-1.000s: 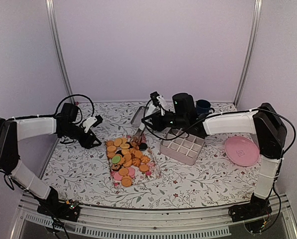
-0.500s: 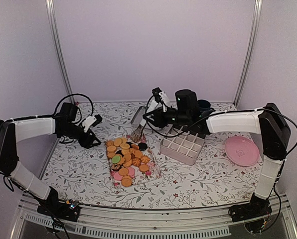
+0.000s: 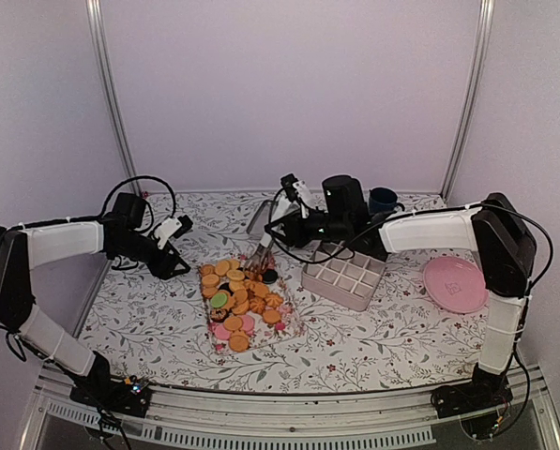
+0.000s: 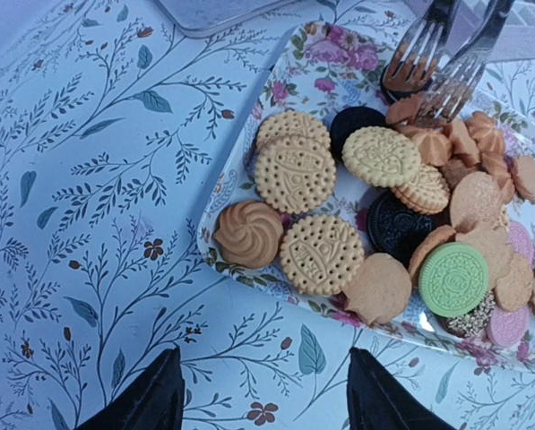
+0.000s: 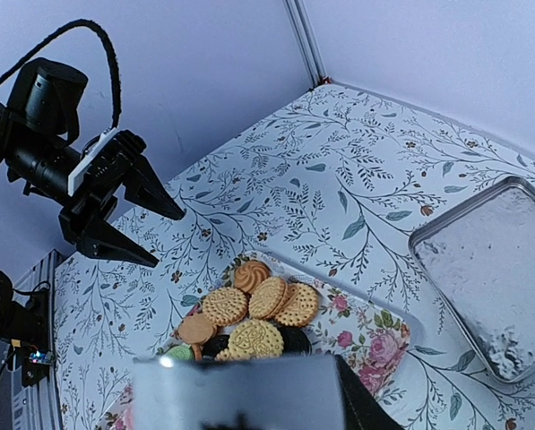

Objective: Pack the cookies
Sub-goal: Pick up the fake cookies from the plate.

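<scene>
Packing is judged barely started, if at all: no cookie is seen in the divided box (image 3: 337, 292), whose cells look bare as far as the overhead view shows. The cookies (image 4: 381, 157) are all heaped on the floral tray (image 4: 314, 67), which is set about mid-worktop (image 3: 148, 323), a little left of centre and toward the near edge. Mostly golden rounds are seen, with a few dark ones, some pink and one green cookie (image 4: 453, 279). Several overlap, so singling one out is judged fiddly. The box is placed just beside the tray's right edge, apart from it. A metal tin (image 5: 496, 269) near the far edge, behind the tray, is seen with nothing in it, and a pink plate (image 3: 456, 284) near the right edge is likewise bare. A blue mug (image 3: 385, 200) is parked at the far edge, right of centre; its contents cannot be told. The right gripper (image 3: 285, 212) is clamped on a pair of tongs (image 3: 264, 248), and the forked tips (image 4: 435, 64) are held over the far end of the heap, at a dark cookie. Whether anything is pinched between them cannot be told. The left gripper (image 4: 265, 399) is held with fingers apart and nothing between them, above the worktop near the tray's left edge. Remaining work, as judged: essentially the whole heap is to be moved into the cells.
</scene>
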Robot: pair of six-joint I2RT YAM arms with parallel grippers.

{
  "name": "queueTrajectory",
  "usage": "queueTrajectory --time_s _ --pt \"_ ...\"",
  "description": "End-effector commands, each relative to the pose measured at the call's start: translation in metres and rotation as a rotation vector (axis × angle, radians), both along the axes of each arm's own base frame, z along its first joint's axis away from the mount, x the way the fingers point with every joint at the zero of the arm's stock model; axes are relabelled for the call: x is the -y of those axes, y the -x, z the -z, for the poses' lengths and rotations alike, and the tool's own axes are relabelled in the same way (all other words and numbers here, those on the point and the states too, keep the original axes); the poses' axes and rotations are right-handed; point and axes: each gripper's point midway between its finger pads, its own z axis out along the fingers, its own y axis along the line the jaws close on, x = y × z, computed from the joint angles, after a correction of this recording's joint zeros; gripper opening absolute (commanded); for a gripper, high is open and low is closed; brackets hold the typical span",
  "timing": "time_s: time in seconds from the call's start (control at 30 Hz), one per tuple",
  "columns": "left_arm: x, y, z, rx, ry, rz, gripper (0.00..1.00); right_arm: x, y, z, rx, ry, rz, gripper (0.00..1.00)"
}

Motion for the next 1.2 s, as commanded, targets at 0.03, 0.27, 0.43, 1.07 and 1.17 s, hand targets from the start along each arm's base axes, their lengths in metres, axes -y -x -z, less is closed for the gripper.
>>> queueTrajectory --time_s 0.03,0.27,0.43,1.07,1.17 --pt "-0.002 0.005 0.0 -0.005 -0.002 0.009 0.63 -0.012 -0.001 -0.01 0.021 -0.028 -0.019 0.37" --pt "-0.002 0.006 0.001 -0.008 -0.002 0.01 0.63 -0.009 -0.003 -0.012 0.036 -0.014 0.002 0.18" --pt "-0.003 0.006 0.002 -0.008 -0.004 0.008 0.63 -0.007 -0.005 -0.018 0.06 -0.009 0.023 0.07" --pt "-0.003 0.006 -0.003 0.001 0.002 0.004 0.63 0.092 -0.053 -0.088 0.251 0.1 0.284 0.0" --pt "-0.003 0.007 -0.003 -0.002 0.003 0.005 0.62 0.12 -0.061 -0.091 0.252 0.106 0.341 0.0"
